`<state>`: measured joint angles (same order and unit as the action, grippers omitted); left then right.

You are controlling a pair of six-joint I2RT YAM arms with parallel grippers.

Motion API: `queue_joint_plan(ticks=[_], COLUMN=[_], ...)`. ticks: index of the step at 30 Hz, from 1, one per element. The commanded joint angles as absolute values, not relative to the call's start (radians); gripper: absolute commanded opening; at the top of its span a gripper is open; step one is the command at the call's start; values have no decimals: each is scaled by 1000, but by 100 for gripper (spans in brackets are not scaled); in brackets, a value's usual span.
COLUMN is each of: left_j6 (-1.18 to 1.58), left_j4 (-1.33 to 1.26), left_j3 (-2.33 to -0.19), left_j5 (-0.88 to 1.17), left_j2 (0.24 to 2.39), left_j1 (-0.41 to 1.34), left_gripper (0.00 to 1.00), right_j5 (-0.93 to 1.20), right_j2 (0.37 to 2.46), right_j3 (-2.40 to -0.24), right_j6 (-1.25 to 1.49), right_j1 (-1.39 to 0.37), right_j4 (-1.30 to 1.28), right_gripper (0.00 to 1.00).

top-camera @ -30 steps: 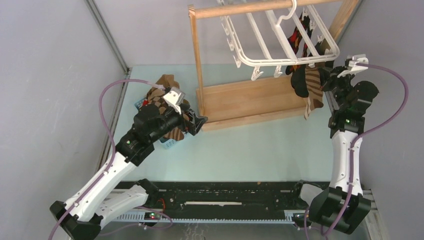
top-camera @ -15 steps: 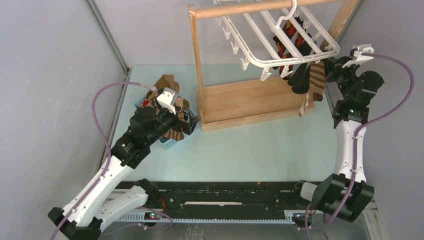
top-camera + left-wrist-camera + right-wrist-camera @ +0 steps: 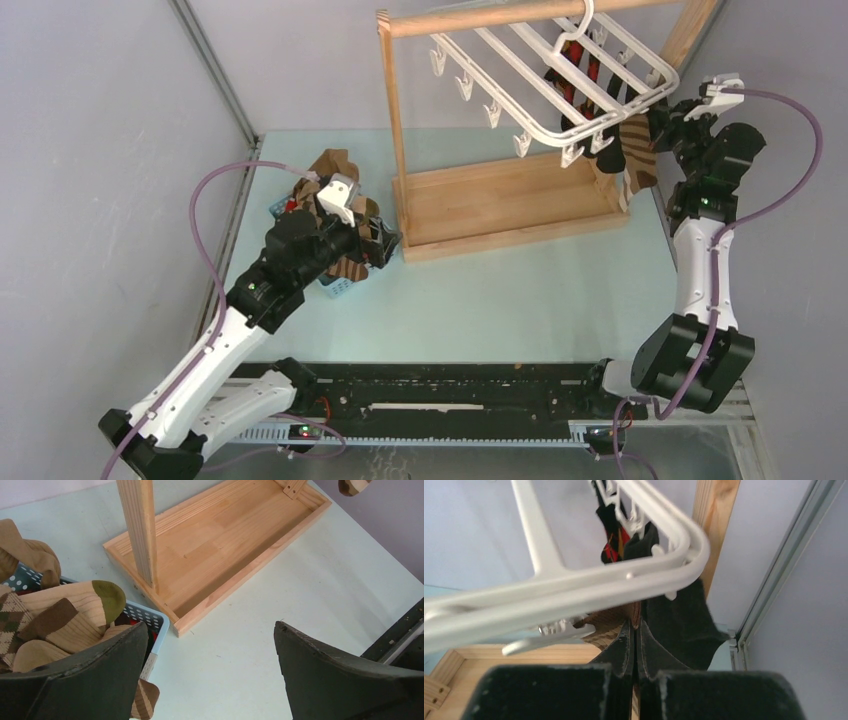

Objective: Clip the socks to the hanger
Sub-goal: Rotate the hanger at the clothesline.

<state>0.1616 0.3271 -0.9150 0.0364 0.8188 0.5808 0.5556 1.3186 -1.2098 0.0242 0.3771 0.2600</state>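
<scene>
Item: white plastic rectangular drying hanger (image 3: 545, 75) with parallel bars, hooked over the round rail of a pale wooden stand (image 3: 500, 205) at 12 to 1 o'clock on the pale green table (image 3: 520, 300); the frame hangs tilted rather than level. Stock already on the frame, as far as can be seen: a red, orange and black argyle sock (image 3: 572, 85) and a plain black sock (image 3: 679, 620), both at the frame's 3 o'clock end, with the white clips gripping them visible. Stock in transit: a brown-and-tan striped sock (image 3: 637, 150), raised to the same corner by the right gripper (image 3: 634, 630), whose jaws are pressed together with a sliver of brown fabric between the tips, so it appears to have the sock pinched. Stock outstanding: a small blue mesh basket (image 3: 152, 620) at 9 o'clock holding a tan ribbed sock with an olive toe (image 3: 85, 600), a brown argyle sock (image 3: 9, 615) and a plain tan sock (image 3: 25, 550), at least. The left gripper (image 3: 211, 630) hovers at the basket's rim, jaws spread to their widest, holding nothing. Estimate: task under way, roughly half or less done. View notes: only the right wrist view shows the closed jaws and a free white clip (image 3: 549, 639) dangling just beside the striped sock; only the left wrist view shows the basket's contents, which the arm largely covers from overhead; only the overhead view shows the hook, the rail and the frame's tilt.
</scene>
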Motion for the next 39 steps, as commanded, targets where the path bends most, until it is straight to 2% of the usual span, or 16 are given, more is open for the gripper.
queue_joint_plan(ticks=[1, 3, 14, 17, 23, 27, 30, 32, 34, 36, 39], left_j6=[178, 180, 179, 173, 157, 142, 136, 132, 126, 122, 118], left_j4=[308, 301, 276, 276, 279, 297, 306, 303, 299, 296, 293], left_j3=[-946, -946, -924, -927, -926, -931, -926, -919, -916, -922, -936], left_j5=[38, 44, 79, 84, 91, 81, 68, 66, 72, 87, 103], left_j2=[830, 833, 836, 841, 851, 845, 831, 824, 824, 835, 853], left_j1=[573, 573, 572, 571, 570, 567, 564, 561, 560, 558, 557], left_gripper=[100, 100, 100, 100, 100, 100, 100, 100, 100, 100, 100], right_j5=[543, 549, 704, 747, 821, 977, 1225, 1341, 1285, 1088, 848], right_j2=[1369, 1374, 1299, 1248, 1120, 1025, 973, 963, 916, 847, 815], right_j3=[-1298, -1304, -1274, -1248, -1218, -1205, -1223, -1251, -1237, -1149, -977], right_j6=[21, 21, 42, 35, 14, 3, -97, -307, -534, -538, -301], right_j1=[380, 383, 448, 470, 543, 618, 624, 560, 407, 199, 51], right_j4=[266, 267, 198, 157, 56, -91, -301, -528, -711, -600, -275], right_gripper=[1, 3, 26, 34, 58, 61, 60, 56, 53, 49, 14])
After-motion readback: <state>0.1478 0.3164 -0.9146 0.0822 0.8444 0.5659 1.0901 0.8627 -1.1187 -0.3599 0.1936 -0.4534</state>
